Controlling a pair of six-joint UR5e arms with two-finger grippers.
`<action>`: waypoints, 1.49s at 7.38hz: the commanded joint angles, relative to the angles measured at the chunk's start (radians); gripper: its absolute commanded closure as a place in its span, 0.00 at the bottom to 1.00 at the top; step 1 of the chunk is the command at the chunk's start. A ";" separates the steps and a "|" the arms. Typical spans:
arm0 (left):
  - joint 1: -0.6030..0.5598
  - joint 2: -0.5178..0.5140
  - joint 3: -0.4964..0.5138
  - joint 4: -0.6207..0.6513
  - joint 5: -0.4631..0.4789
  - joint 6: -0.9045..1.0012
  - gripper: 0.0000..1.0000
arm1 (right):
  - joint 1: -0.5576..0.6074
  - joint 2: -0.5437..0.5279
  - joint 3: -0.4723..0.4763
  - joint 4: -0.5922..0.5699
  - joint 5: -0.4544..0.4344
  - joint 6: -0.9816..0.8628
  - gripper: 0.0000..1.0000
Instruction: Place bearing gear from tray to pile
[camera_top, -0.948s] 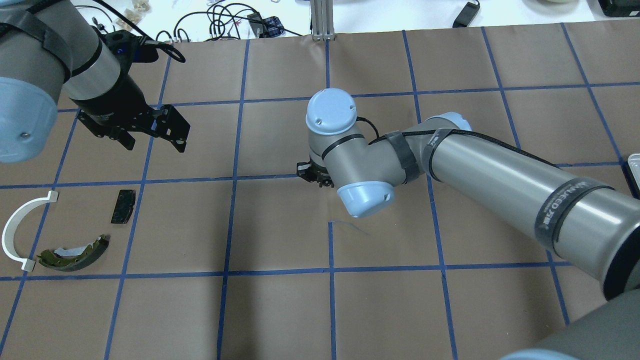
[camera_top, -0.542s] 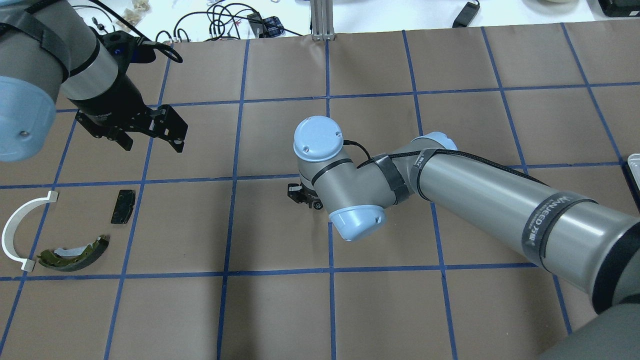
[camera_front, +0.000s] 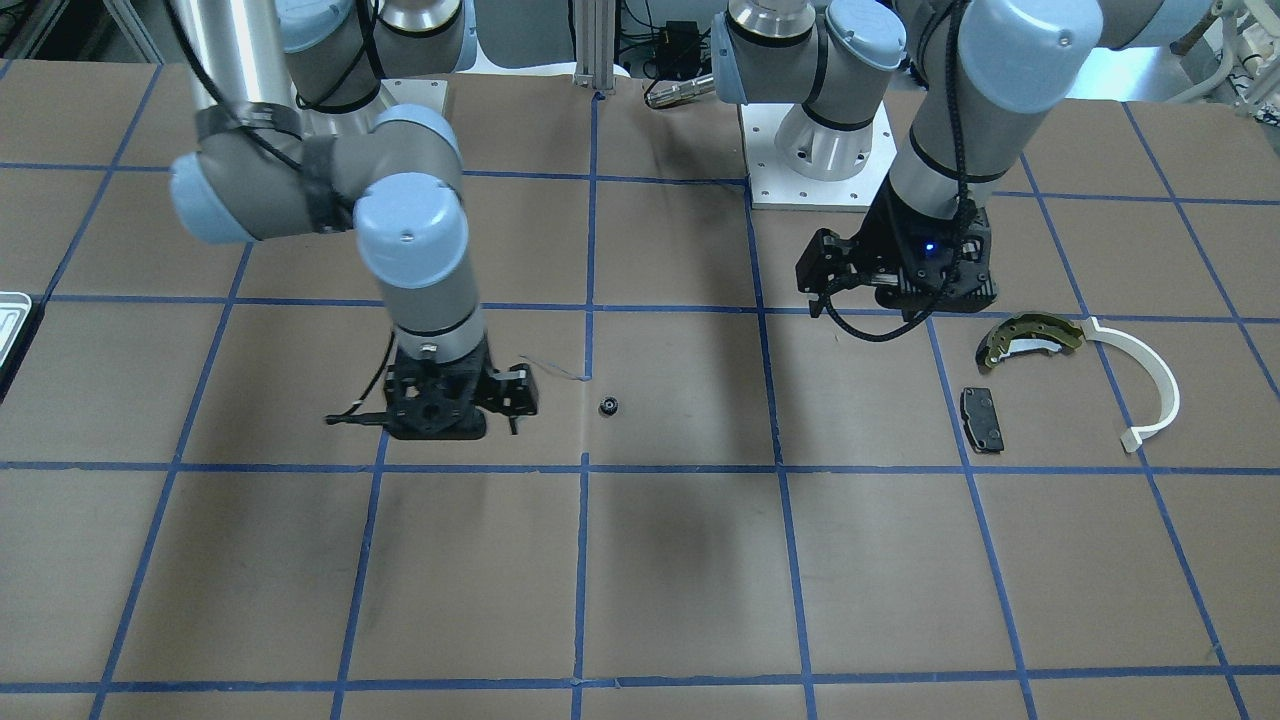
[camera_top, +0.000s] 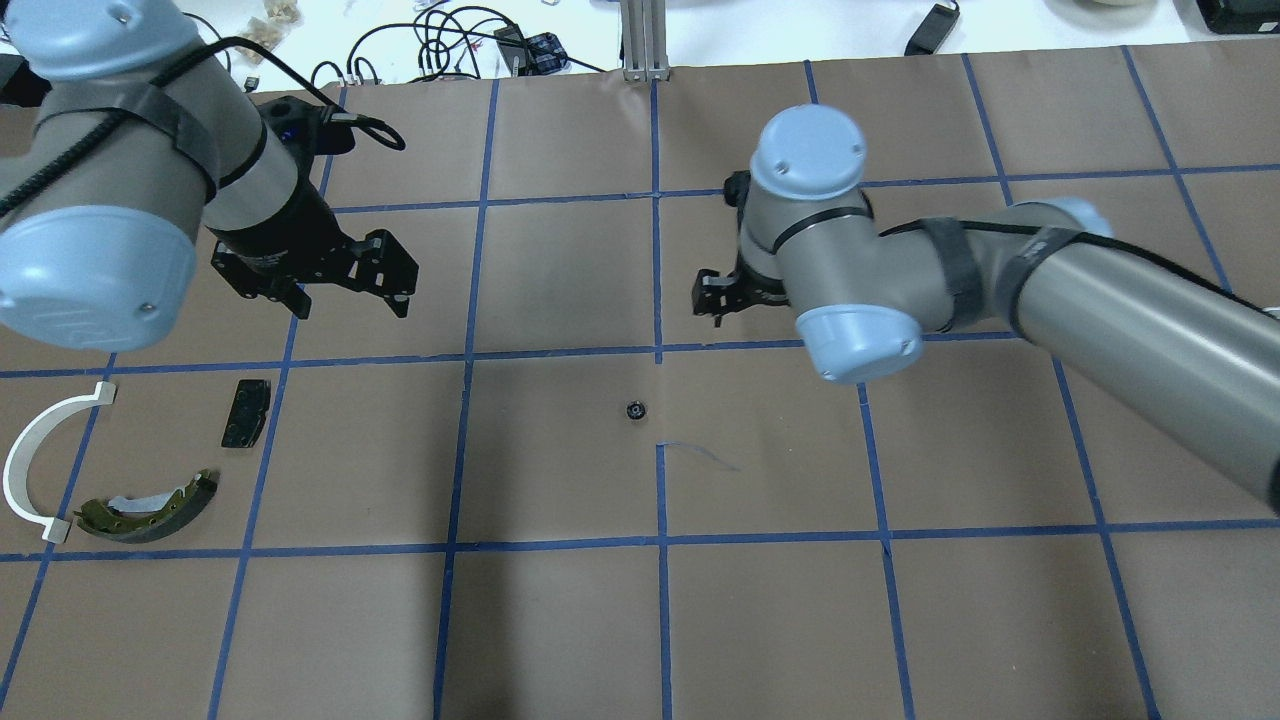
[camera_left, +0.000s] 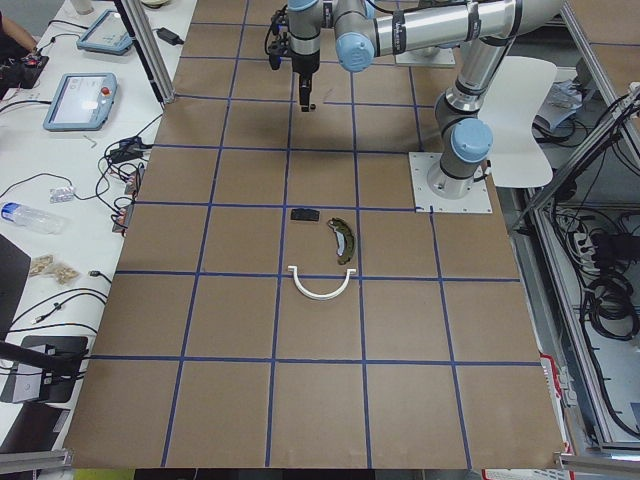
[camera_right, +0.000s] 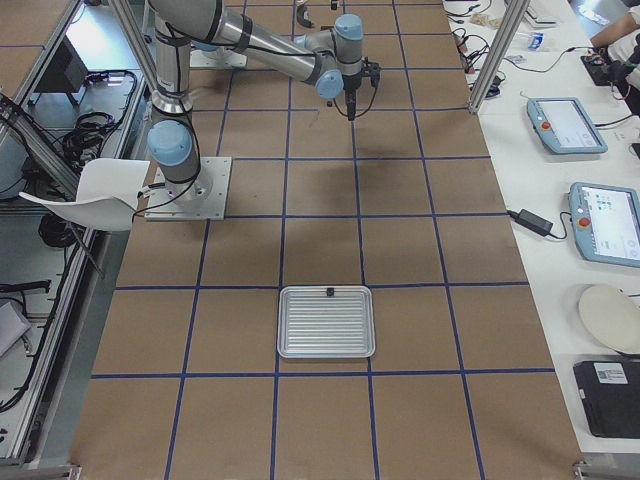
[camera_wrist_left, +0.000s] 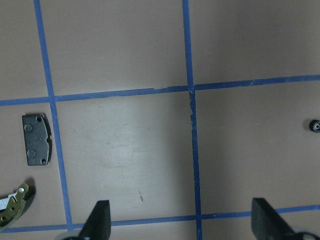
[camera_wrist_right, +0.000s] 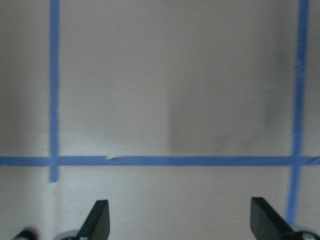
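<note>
We find the small black toothed bearing gear lying on the brown worktop, near but clear of the released, empty right tool.

The overhead camera looks down from behind the robot; the front one faces it. Both share the bearing gear. End cameras sit far back (only part of the tabletop visible in each); wrist cameras look down, close.
</note>
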 joint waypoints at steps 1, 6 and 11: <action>-0.155 -0.065 -0.018 0.059 0.002 -0.135 0.00 | -0.270 -0.086 0.051 0.102 -0.004 -0.467 0.07; -0.338 -0.310 -0.020 0.286 -0.014 -0.191 0.01 | -0.831 -0.123 0.077 0.083 0.001 -1.601 0.02; -0.397 -0.472 -0.018 0.415 -0.035 -0.191 0.10 | -1.070 0.103 -0.042 -0.001 0.014 -2.279 0.04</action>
